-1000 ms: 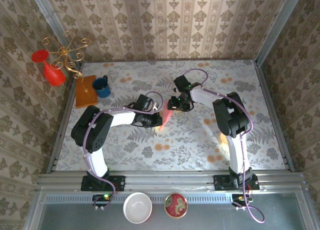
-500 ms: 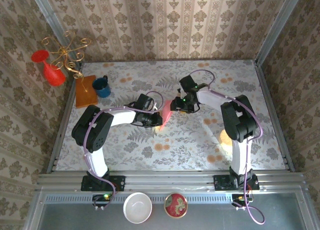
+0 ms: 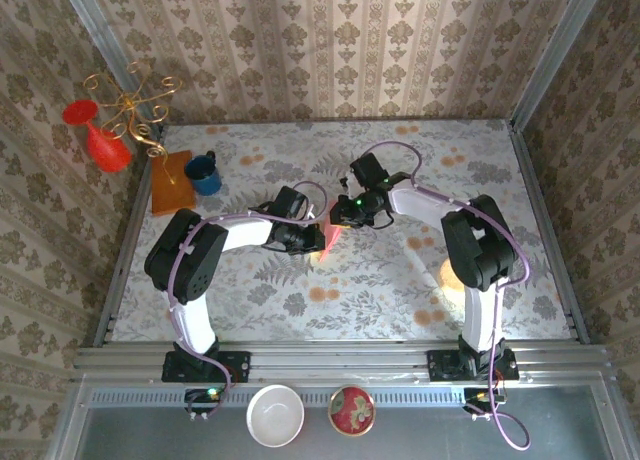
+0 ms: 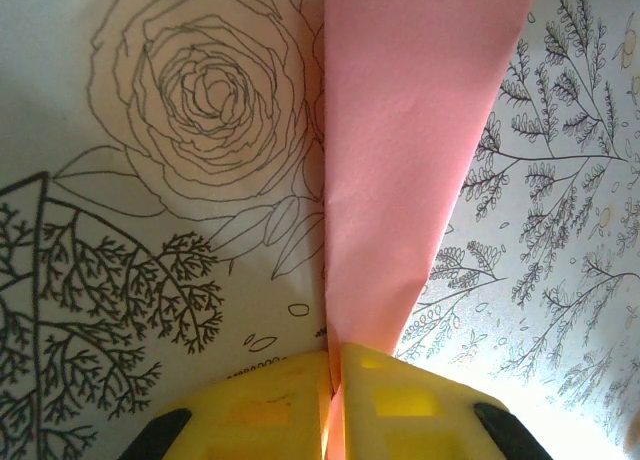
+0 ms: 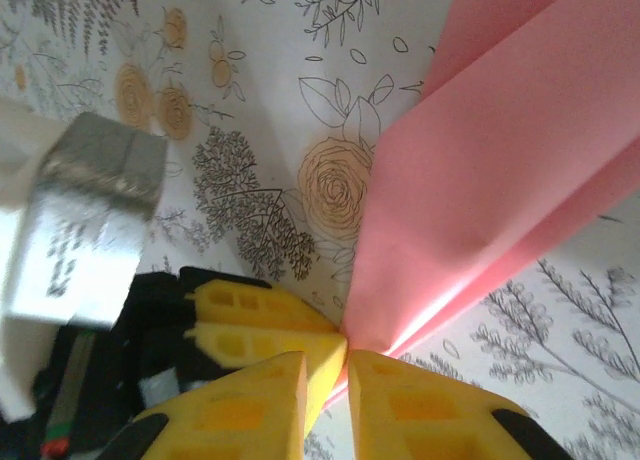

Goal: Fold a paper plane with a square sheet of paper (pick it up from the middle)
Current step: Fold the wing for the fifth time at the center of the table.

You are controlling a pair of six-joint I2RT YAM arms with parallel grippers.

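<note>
Folding is well under way, I judge: the thin salmon-pink sheet of paper (image 3: 330, 240) is no longer a flat square but a long, narrow wedge of several layers. It is at the middle of the floral-patterned bench (image 3: 400, 300), between the two arms. In the top view its long axis runs slanting, from the far right toward the near left.

The left tool (image 4: 335, 365) is clenched on the narrow end of the sheet, and the yellow fingers (image 4: 270, 400) press the paper edge with no gap. From there the paper widens away from it, along the same line as the fingers.

The right tool (image 5: 345, 370) comes to the same narrow end from the other side. Its fingers (image 5: 420, 405) are drawn close, with nothing held between them, so it does not grasp the paper. In the right wrist view the left tool (image 5: 260, 320) is just beside it, almost touching.

Both arms are equally near, and I think the next crease must follow the long axis. The risk is that the two tools hit each other or tear the point.

Well apart at the far left corner stand a blue mug (image 3: 205, 173) and an orange-brown rectangular board (image 3: 170, 183).
</note>
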